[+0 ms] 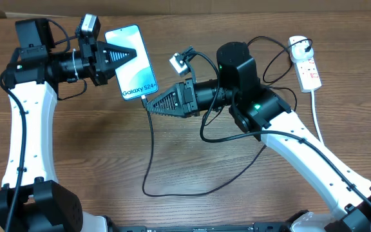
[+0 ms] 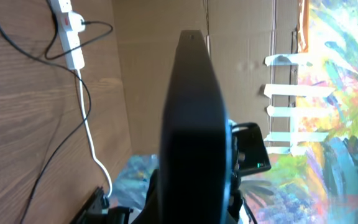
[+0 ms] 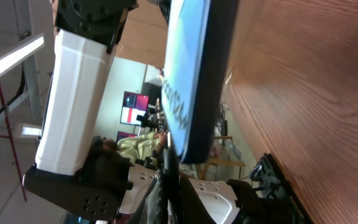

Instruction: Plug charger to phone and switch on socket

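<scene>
The phone with its light blue "Galaxy S24" screen is held above the table by my left gripper, which is shut on its upper part. In the left wrist view the phone shows edge-on as a dark slab. My right gripper is shut on the charger's black connector, right at the phone's bottom edge. The black charger cable hangs down and loops over the table. In the right wrist view the phone fills the middle, with the connector touching its lower end. The white socket lies at the far right.
The socket's thick white cord runs toward the front right. Black cables loop near the socket. The socket also shows in the left wrist view. A cardboard wall stands behind the table.
</scene>
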`<control>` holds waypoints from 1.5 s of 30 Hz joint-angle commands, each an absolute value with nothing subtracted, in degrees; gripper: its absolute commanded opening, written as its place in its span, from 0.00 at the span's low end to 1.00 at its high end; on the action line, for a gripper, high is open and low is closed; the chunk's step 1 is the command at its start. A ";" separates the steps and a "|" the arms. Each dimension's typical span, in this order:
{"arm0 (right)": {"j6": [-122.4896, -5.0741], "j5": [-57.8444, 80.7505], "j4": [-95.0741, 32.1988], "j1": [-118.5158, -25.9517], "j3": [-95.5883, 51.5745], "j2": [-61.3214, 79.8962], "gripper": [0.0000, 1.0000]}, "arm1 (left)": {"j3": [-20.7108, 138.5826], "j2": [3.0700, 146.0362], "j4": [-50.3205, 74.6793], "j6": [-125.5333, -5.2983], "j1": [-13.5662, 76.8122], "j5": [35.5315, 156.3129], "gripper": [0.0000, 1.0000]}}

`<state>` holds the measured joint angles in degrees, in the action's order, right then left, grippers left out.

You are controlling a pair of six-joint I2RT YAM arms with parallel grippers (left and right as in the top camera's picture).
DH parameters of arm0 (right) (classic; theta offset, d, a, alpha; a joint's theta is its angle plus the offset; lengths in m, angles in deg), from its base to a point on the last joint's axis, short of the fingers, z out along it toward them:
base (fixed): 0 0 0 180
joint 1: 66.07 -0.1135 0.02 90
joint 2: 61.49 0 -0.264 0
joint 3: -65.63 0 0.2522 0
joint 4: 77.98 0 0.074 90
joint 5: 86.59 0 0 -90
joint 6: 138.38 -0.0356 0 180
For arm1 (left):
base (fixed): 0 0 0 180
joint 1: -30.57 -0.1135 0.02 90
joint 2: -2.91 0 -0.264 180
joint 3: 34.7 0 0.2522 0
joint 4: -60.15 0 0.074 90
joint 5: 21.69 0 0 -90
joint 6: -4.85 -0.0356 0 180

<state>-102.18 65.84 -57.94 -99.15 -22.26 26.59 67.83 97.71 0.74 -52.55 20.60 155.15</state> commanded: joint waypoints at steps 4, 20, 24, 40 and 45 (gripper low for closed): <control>-101.99 63.96 -57.50 -98.15 -23.13 27.37 0.04 | 68.29 97.30 0.58 -53.91 21.56 158.91 0.04; -96.02 57.19 -45.02 -98.15 -23.13 27.37 0.04 | 68.29 97.30 3.67 -54.06 12.88 139.94 0.04; -94.56 47.83 -40.87 -98.15 -23.13 27.40 0.19 | 68.29 97.30 -2.13 -57.69 8.71 131.00 0.04; -86.84 30.46 -19.69 -94.52 -45.45 50.41 0.70 | 68.29 97.30 -18.15 -73.40 7.44 109.63 0.04; -90.10 24.36 -16.43 -93.80 -55.22 58.74 0.68 | 68.29 97.30 -18.34 -73.38 7.46 109.65 0.04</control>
<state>-88.85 29.45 -16.24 -94.17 -50.74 56.03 67.81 97.71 -18.39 -71.90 6.96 109.10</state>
